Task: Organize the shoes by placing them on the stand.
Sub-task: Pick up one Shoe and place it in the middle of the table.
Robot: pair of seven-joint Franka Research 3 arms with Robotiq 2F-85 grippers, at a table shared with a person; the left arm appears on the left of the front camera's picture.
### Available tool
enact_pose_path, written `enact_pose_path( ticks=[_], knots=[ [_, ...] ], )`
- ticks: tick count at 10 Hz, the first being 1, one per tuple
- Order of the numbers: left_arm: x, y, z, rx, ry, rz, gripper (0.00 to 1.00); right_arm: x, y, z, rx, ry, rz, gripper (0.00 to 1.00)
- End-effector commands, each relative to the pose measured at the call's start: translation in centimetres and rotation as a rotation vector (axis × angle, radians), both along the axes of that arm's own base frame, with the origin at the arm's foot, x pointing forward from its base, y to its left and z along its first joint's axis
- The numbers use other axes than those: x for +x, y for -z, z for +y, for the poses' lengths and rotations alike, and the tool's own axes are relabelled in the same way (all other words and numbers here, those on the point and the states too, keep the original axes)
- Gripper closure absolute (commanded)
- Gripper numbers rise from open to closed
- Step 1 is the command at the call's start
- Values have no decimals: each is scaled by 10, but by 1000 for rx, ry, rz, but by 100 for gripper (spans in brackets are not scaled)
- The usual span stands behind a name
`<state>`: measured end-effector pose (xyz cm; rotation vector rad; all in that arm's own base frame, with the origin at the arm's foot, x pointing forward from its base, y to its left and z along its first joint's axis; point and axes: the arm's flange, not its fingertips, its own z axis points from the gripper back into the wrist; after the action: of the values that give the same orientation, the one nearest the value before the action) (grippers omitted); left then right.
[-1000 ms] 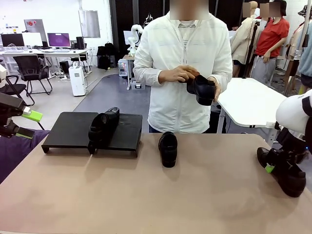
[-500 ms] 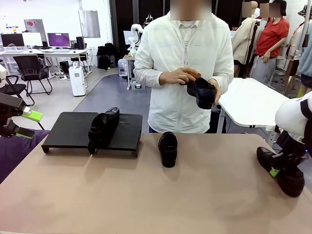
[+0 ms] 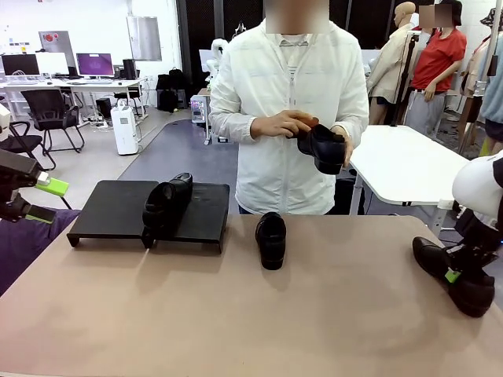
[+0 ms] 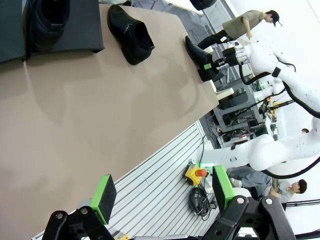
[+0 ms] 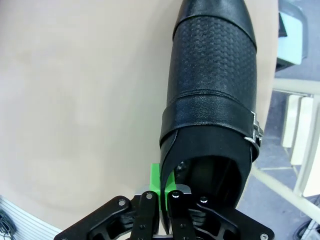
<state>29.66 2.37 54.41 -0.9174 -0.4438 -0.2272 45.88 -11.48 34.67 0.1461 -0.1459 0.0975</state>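
One black shoe (image 3: 167, 206) rests on the low black stand (image 3: 110, 212) at the far left. Another shoe (image 3: 271, 239) lies on the tan table in the middle. The person at the far side holds a third shoe (image 3: 324, 148) in one hand and a brush against it in the other. At the table's right edge lies a fourth shoe (image 3: 460, 279); my right gripper (image 3: 453, 275) is shut on the side of its collar. The right wrist view shows the leather rim of this shoe (image 5: 212, 85) pinched between the green pads of my right gripper (image 5: 165, 184). My left gripper (image 3: 43, 200) hangs open off the table's left edge, nothing between its fingers (image 4: 103, 197).
A white table (image 3: 401, 161) stands behind the person on the right. In the left wrist view the stand (image 4: 87, 25) with its shoe (image 4: 47, 22), the middle shoe (image 4: 131, 34) and the right arm's shoe (image 4: 197, 52) lie across the tan tabletop (image 4: 90, 110).
My right gripper has shut on the collar of the shoe at the right edge. The person has shifted the held shoe slightly. The left arm has stayed still.
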Motion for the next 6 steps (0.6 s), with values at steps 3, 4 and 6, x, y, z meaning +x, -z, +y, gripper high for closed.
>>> enact_pose_path(
  ticks=[3,4,6],
  knots=[
    [-1,0,2,-3,16,-14,0,-28,-104,-11,168,81,-132,100],
    [-1,0,2,-3,16,-14,0,-50,-153,-4,189,143,-130,100],
    [-1,0,2,-3,16,-14,0,-95,-211,7,143,268,-141,100]
  ],
)
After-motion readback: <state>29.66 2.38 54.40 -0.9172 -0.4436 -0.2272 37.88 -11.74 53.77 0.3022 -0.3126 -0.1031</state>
